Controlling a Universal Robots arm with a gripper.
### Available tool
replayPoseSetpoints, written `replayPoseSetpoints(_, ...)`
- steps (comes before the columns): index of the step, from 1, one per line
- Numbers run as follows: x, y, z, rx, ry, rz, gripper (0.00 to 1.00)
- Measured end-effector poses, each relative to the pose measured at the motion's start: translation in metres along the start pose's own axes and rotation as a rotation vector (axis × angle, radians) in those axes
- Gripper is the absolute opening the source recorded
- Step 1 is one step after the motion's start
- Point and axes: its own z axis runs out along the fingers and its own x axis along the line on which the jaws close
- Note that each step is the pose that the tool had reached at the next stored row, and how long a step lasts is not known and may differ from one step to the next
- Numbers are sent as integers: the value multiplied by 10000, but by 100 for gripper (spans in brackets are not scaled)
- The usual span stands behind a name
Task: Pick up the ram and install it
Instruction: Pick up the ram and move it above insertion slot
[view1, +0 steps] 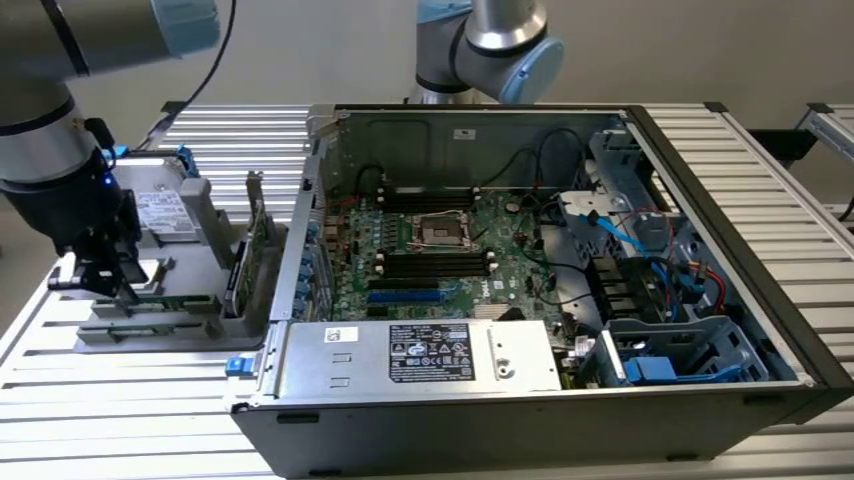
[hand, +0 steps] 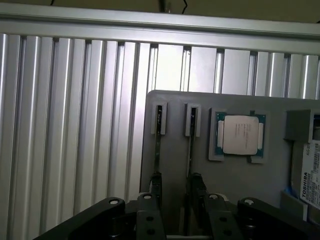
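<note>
The black gripper (hand: 176, 181), jaws spread and empty, hovers above the thin green ram stick (hand: 191, 145). The stick stands edge-up in a grey slotted holder (hand: 175, 125), likely for easy straddling, at nine o'clock from the open computer case (view1: 534, 430).

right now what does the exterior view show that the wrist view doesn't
Exterior view alone: the open computer case with its motherboard, empty processor socket and power supply. Wrist view alone: the Toshiba lettering on the drive. Shared: the grey holder tray on the slatted table, with the open gripper at the two ram sticks standing on edge.
</note>
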Motion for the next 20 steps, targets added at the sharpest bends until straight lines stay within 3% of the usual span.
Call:
replayPoseSetpoints(8,96,-7,147,-4,13,-208,36)
replayPoseSetpoints(12,144,-60,218,-2,16,-274,36)
replayPoseSetpoints(20,153,-117,360,-2,22,-355,36)
